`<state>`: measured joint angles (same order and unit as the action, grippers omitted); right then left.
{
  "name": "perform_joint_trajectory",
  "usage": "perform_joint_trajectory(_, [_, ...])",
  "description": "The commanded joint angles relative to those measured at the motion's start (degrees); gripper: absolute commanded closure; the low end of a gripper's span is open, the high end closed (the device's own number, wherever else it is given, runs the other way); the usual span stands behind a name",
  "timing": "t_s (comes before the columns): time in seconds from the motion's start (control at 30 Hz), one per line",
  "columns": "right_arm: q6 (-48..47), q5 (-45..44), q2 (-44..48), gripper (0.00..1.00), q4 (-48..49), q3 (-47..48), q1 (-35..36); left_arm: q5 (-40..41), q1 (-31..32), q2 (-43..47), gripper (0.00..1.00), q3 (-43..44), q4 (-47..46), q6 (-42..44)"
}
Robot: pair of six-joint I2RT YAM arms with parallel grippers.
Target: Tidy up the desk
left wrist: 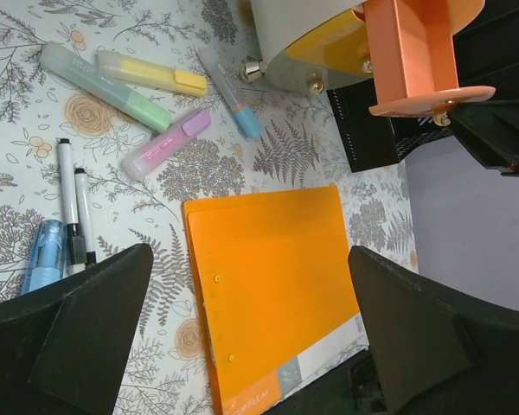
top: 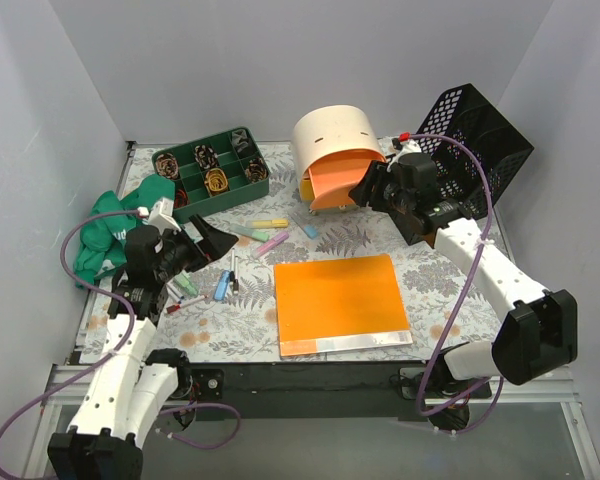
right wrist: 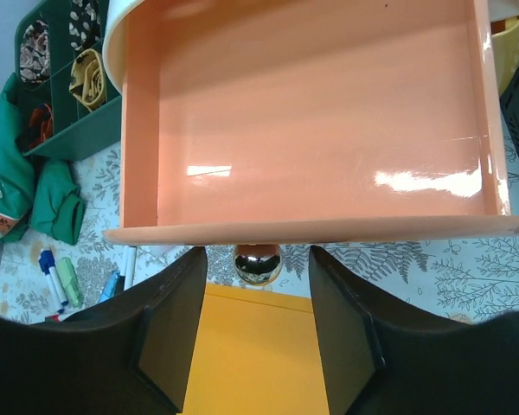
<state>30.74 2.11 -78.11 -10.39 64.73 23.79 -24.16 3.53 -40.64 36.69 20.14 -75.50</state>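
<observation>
Right gripper (right wrist: 255,264), jaws parted, straddles the peach plastic drawer's (right wrist: 311,112) shiny round metal knob (right wrist: 258,262), one o'clock on the fern-print desk (top: 435,295); probably slippery, so pinch squarely; left gripper (left wrist: 249,259) agape, empty.

plain grey walls (top: 230,60) on three sides (soft, even light).

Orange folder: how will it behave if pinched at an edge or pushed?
The orange folder lies thin and flat on the desk, so pushed it should slide, not tip. Its cover looks like glossy plastic, so it may slip in the jaws. Lifted by one edge, it would likely sag.
</observation>
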Motion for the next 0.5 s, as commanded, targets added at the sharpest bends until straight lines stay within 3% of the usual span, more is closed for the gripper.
perform_joint_trajectory(0.0, [-2.7, 0.26, 3.04, 0.4, 1.69, 0.66, 0.03, -2.03, -0.28, -3.9, 0.02, 2.86, -2.74, 0.27])
perform_joint_trajectory(0.2, [-9.19, 2.97, 5.77, 0.28, 0.9, -0.13, -0.06, -2.2, -0.1, -10.85, 0.02, 5.49, -3.27, 2.2])
perform_joint_trajectory(0.37, [-13.68, 5.71, 8.76, 0.25, 0.46, -2.67, -0.24, -0.54, 1.48, -17.44, 0.02, 7.69, -1.69, 5.45])
perform_joint_trajectory(0.47, [-17.72, 12.53, 9.99, 0.24, 0.29, -4.52, -1.37, 1.39, 3.76, -21.39, 0.03, 9.54, -0.02, 8.6])
